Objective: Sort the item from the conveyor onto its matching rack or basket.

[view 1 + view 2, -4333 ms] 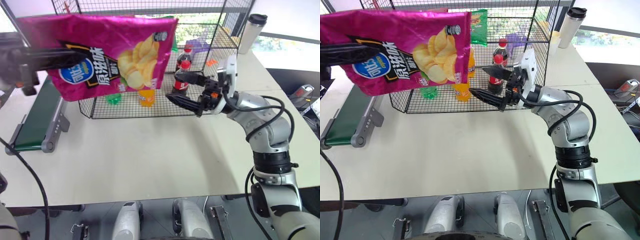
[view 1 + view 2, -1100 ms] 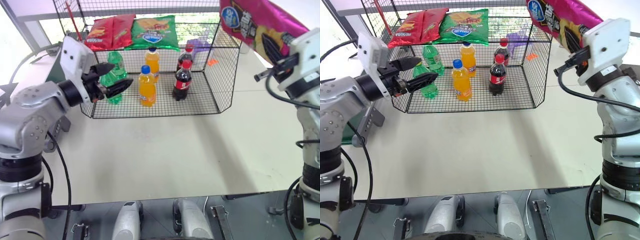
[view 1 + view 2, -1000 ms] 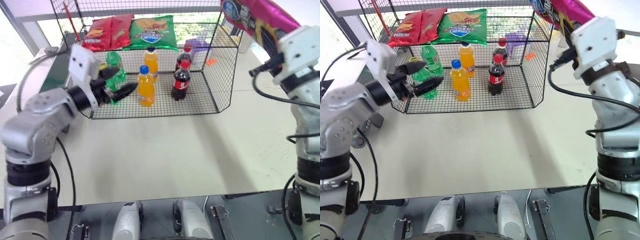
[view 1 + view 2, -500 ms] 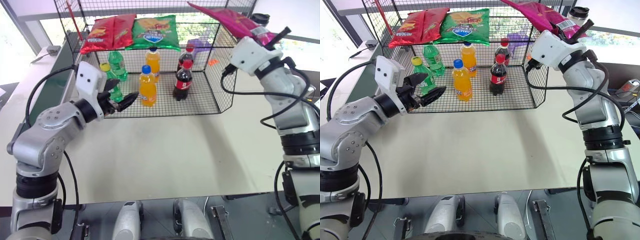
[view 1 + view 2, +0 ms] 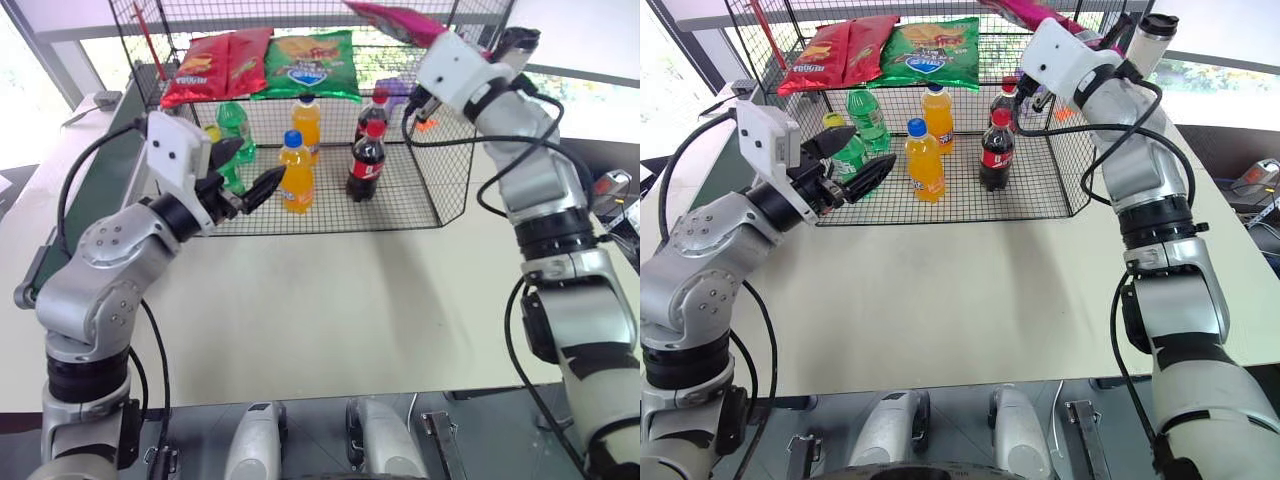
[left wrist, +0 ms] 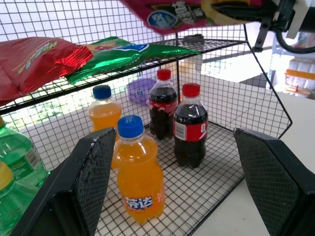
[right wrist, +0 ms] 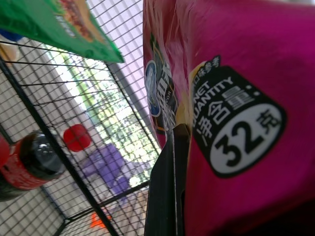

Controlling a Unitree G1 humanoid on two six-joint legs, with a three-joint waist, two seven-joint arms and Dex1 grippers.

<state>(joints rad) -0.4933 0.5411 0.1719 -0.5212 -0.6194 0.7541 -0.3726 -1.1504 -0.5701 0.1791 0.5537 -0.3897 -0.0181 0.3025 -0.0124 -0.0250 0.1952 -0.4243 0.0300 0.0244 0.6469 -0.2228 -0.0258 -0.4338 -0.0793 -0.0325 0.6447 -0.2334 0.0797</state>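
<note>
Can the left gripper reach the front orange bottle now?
Probably yes. The left gripper is open, and the orange bottle stands close behind the cage's open front.

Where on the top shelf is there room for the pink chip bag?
The mesh upper shelf is bare to the right of the green chip bag, under the shiny magenta-pink chip bag that the right gripper holds. The left side is crowded with two red chip bags.

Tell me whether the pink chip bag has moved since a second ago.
Yes. The pink chip bag swung leftward, from beyond the cage's right edge to over its upper shelf's right end.
</note>
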